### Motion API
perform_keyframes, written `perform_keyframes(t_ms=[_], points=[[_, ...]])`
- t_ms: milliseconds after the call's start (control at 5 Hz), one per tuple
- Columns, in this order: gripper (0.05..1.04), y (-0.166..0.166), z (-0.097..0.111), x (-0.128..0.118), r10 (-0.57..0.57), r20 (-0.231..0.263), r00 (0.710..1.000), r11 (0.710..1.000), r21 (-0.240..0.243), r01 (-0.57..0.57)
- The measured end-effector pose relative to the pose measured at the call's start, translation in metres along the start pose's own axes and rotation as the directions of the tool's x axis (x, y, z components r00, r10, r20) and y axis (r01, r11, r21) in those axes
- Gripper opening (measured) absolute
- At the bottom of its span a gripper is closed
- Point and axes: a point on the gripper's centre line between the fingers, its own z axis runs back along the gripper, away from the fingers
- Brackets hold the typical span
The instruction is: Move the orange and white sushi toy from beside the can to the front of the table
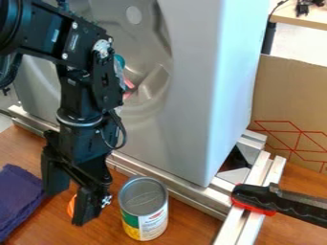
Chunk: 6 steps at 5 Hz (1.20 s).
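While the hand (69,205) is hanging with fingers spread, an orange thing (70,207) is peeking from behind one fingertip and a can (144,208) is standing nearby, so careful centring is mattering most, without knocking the can.

Camera view, single, fixed: placed above the brown wood-grain table (191,227), pitched downward at a slant. Facing: the tall, upright grey moulded unit (191,95), its broad front and one side both shown. Range: close, the black jointed robot arm (83,38) large at upper left; lid and side of the cylindrical metal can with paper label (145,210) both seen. Background: brown cardboard sheet with red lines (290,95).
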Motion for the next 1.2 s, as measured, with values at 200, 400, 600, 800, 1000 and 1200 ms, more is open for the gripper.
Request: perform_keyframes(t_ms=[200, 400, 600, 800, 1000, 1200], points=[[1.0, 0.0, -0.003, 0.0, -0.005, -0.015, 1.0, 1.0, -0.003, 0.005], [1.0, 0.021, -0.003, 0.01, 0.005, 0.009, 1.0, 1.0, -0.02, -0.005], [1.0, 0.037, -0.011, 0.017, 0.03, 0.001, 1.0, 0.999, -0.04, -0.03], [1.0, 0.046, -0.026, 0.024, 0.029, -0.003, 1.0, 0.998, -0.055, -0.03], [1.0, 0.051, -0.042, 0.031, 0.035, -0.02, 0.999, 0.999, -0.041, -0.036], [1.0, 0.057, -0.048, 0.039, 0.033, -0.044, 0.998, 0.999, -0.03, -0.035]])
